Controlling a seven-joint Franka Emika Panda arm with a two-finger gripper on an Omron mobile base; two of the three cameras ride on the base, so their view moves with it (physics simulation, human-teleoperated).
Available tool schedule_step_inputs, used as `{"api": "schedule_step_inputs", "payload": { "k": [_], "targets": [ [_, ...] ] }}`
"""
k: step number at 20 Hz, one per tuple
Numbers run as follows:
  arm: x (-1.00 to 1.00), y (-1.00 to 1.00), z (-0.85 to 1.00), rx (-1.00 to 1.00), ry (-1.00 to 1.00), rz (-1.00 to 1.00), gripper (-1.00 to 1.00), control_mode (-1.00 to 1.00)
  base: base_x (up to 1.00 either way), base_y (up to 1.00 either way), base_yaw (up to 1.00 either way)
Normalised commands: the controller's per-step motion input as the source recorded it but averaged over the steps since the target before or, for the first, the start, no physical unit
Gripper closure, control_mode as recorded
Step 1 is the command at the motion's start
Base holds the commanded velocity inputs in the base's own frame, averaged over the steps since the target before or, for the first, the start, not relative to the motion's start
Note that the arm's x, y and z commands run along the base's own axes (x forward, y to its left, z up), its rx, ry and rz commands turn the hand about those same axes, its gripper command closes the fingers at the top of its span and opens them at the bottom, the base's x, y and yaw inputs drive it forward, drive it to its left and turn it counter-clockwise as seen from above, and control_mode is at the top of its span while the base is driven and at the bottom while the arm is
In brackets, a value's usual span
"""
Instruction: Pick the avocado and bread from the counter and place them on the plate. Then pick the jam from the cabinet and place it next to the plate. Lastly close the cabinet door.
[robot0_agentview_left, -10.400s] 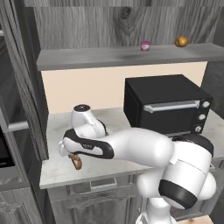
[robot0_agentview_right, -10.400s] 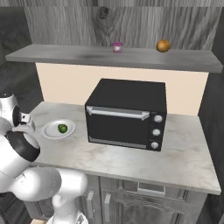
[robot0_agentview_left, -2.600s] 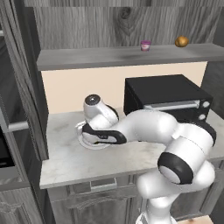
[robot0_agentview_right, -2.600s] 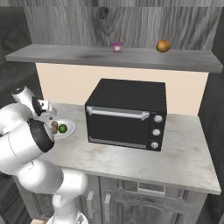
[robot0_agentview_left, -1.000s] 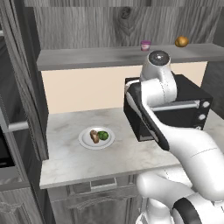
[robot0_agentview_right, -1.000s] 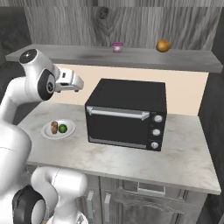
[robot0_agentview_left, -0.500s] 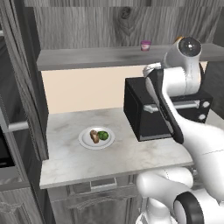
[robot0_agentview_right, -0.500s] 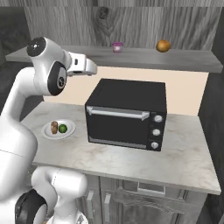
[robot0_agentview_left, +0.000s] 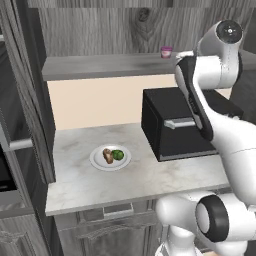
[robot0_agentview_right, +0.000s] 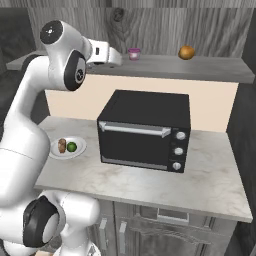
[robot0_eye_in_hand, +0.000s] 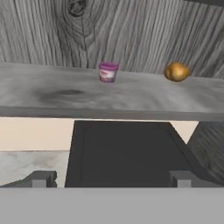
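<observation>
The arm is being shown raised to the level of the cabinet (robot0_agentview_right: 165, 67) shelf, with the gripper (robot0_eye_in_hand: 109, 177) being held in front of the shelf board and above the black microwave (robot0_agentview_right: 145, 131). In the hand view, the two fingertips (robot0_eye_in_hand: 40, 178) are being seen wide apart at the bottom, with nothing between them; the jaws are standing open and empty.

The jam (robot0_eye_in_hand: 108, 71) is being displayed upright on the shelf board of the cabinet, ahead of the gripper and well apart from it. In the right base view the jam (robot0_agentview_right: 133, 54) is being seen just beyond the white end of the hand, and in the left base view the jam (robot0_agentview_left: 166, 52) is being seen on the shelf, left of the arm's upper link. An orange-brown round fruit (robot0_eye_in_hand: 176, 71) is being shown on the same shelf, to the right of the jar and apart from it.

On the counter (robot0_agentview_left: 150, 180), the plate (robot0_agentview_left: 96, 161) is being shown to the left of the microwave. The bread (robot0_agentview_left: 107, 155) and the avocado (robot0_agentview_left: 118, 155) are being shown lying on the plate side by side, the bread on the left and the avocado on the right in the left base view; whether they are touching cannot be told.
</observation>
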Motion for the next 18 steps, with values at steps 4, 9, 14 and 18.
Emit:
{"api": "schedule_step_inputs", "payload": {
  "k": [4, 9, 14, 18],
  "targets": [
    [0.23, -0.31, -0.02, 0.14, -0.15, 0.00, -1.00, -1.00, 0.00, 0.00, 0.00],
    [0.37, -0.18, -0.01, 0.14, -0.14, 0.00, -1.00, -1.00, 0.00, 0.00, 0.00],
    [0.47, 0.00, 0.00, 0.09, 0.00, 0.00, -1.00, -1.00, 0.00, 0.00, 0.00],
    [0.59, 0.00, 0.00, 0.05, 0.04, -0.01, -1.00, -1.00, 0.00, 0.00, 0.00]
  ]
}}
